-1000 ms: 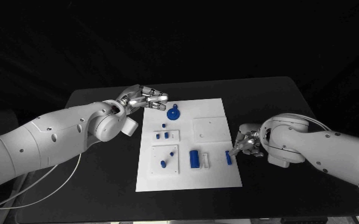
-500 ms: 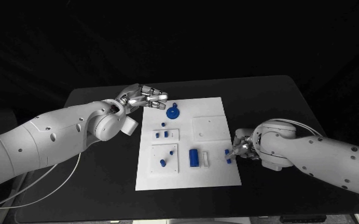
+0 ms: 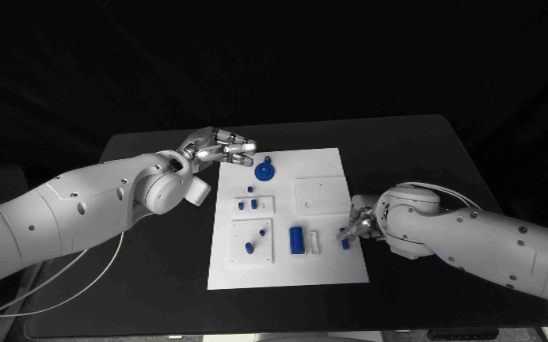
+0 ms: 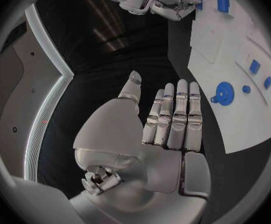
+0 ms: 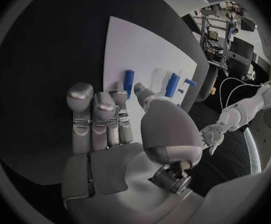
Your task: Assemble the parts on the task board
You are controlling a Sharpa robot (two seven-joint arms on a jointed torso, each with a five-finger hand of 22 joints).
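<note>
The white task board [image 3: 322, 271] lies mid-table and carries several blue parts: a round knobbed disc [image 3: 265, 172], a thick cylinder [image 3: 297, 240] and a small peg [image 3: 345, 237] by its right edge. My right hand [image 3: 362, 225] sits at that edge, its fingertips right at the peg. In the right wrist view the peg [image 5: 130, 77] lies flat just past the thumb tip and the bent fingers [image 5: 98, 117]; no grip is evident. My left hand [image 3: 219, 150] hovers flat at the board's far left corner, fingers [image 4: 175, 117] straight and side by side, holding nothing, the disc [image 4: 224, 92] beside them.
Small blue pieces [image 3: 248, 206] stand in a raised square on the board's left side, with another square fixture [image 3: 253, 243] below it. A plain white square [image 3: 318, 195] sits to their right, and a white bar [image 3: 313, 245] lies beside the cylinder. Black table surrounds the board.
My right arm has swung left and brought its fingertips up to the peg at the board's right edge. The left hand has stayed put.
</note>
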